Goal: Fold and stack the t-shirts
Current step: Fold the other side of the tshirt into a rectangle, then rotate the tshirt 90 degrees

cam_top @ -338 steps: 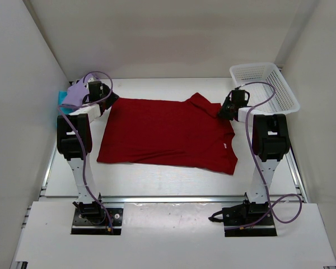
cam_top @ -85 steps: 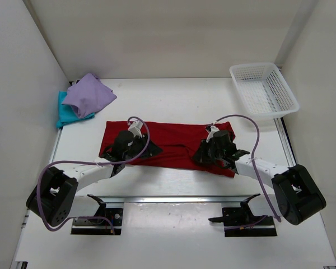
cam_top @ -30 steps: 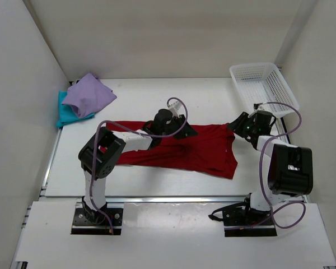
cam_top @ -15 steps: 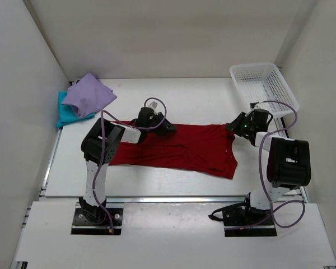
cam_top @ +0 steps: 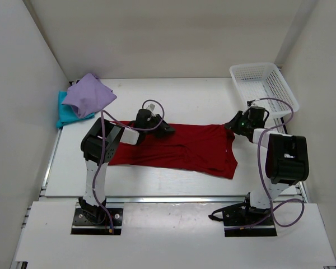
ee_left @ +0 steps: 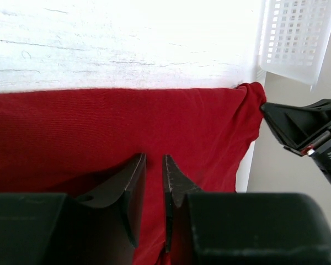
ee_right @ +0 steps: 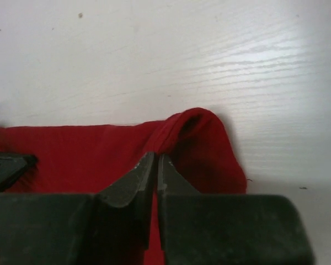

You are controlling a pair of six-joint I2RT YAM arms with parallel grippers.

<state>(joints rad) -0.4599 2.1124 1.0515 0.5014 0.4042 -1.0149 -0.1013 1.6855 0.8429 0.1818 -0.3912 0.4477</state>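
Since prev frame, clamped rt claw (ee_right: 156,157) onto far-right corner of dark red shirt (cam_top: 185,148), w/ left claw (ee_left: 154,160) nrly closed at far edge, grip unclear, so prob. set for next fold.

The spread t-shirt (cam_top: 179,148) is lying across the counter's (cam_top: 173,95) middle. At the far left, the upper t-shirt (cam_top: 88,95) is resting on the lower t-shirt (cam_top: 64,115). The basket (cam_top: 263,88) is sitting far right, just behind the right end effector (cam_top: 231,125) at the spread t-shirt's right end.

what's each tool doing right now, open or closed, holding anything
left tool: narrow gap, over the dark red t-shirt; grip cannot be told
right tool: closed on a fold of the dark red t-shirt
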